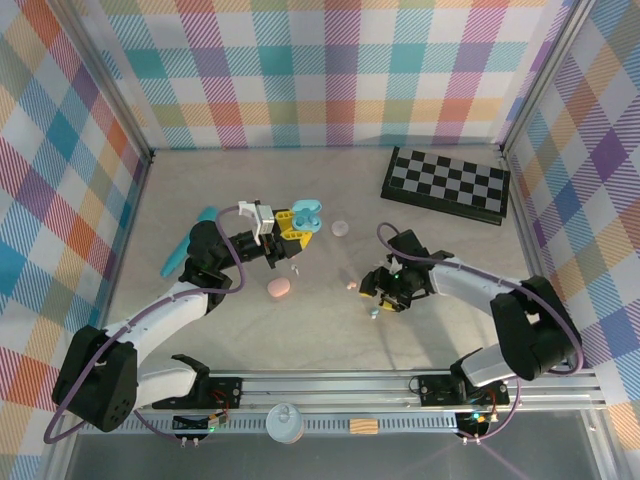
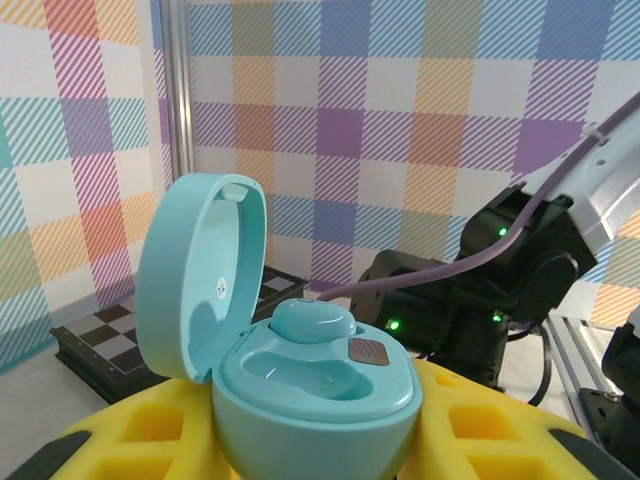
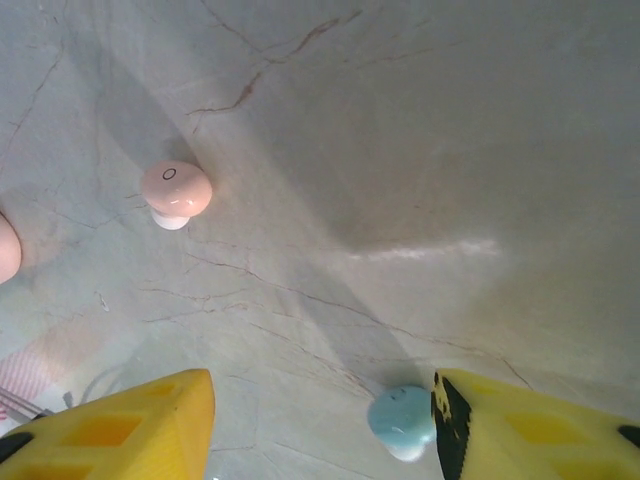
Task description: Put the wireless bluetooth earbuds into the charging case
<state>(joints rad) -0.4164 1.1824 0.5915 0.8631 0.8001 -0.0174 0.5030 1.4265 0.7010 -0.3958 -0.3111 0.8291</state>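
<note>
My left gripper (image 1: 296,226) is shut on an open light blue charging case (image 2: 315,395), held above the table with its lid (image 2: 200,275) tipped back. One light blue earbud (image 2: 313,322) sits in the case's far socket; the near socket is bare. My right gripper (image 3: 325,432) stands open low over the table. A second light blue earbud (image 3: 400,422) lies on the table against the inside of its right finger (image 3: 530,430). A pink earbud (image 3: 175,192) lies farther ahead, apart from the fingers. From above, the blue earbud (image 1: 371,312) and pink earbud (image 1: 350,286) lie beside the right gripper (image 1: 380,298).
A closed pink case (image 1: 279,288) lies between the arms, and a pale round case (image 1: 341,228) sits right of the held case. A teal tube (image 1: 190,243) lies at the left. A folded chessboard (image 1: 446,183) sits at the back right. Checked walls enclose the table.
</note>
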